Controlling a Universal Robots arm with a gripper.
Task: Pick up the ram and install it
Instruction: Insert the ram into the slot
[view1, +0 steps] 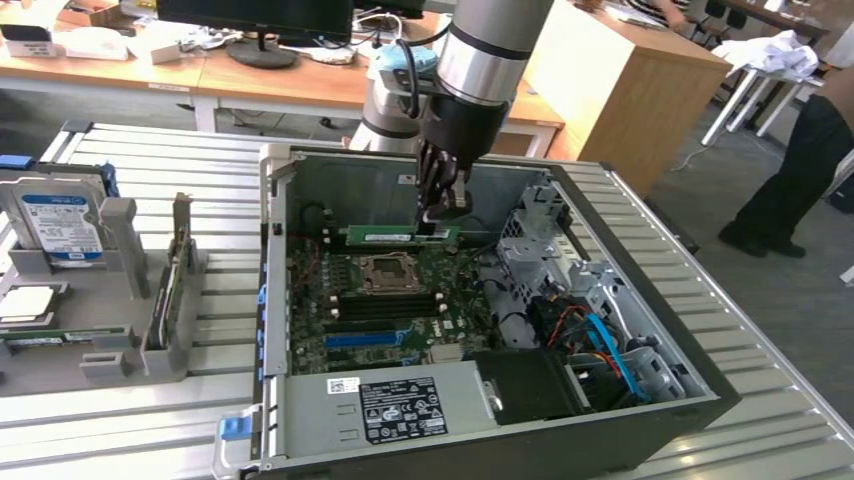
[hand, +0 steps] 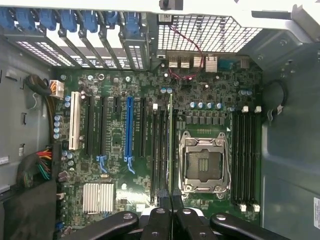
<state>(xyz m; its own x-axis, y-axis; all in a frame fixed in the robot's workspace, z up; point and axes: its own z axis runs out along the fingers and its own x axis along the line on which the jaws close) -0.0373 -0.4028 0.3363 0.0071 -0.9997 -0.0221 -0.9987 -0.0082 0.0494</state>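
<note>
Slatted metal bench (view1: 120, 425) carries the open computer case (view1: 275, 300). My pincer (view1: 441, 222) is clamped on the ram (view1: 387, 236), held above the motherboard (view1: 320, 285) near its dark memory slots (hand: 159, 145). I judge this the positioning step, and seating calls for squaring its edge over a slot.

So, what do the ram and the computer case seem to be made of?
The ram, gripped by the tool: thin green circuit board, probably fibreglass laminate, matte, judging by its flat green face. The computer case: likely sheet metal, dull grey, unpainted inside; folded edges and punched vent holes suggest it.
</note>
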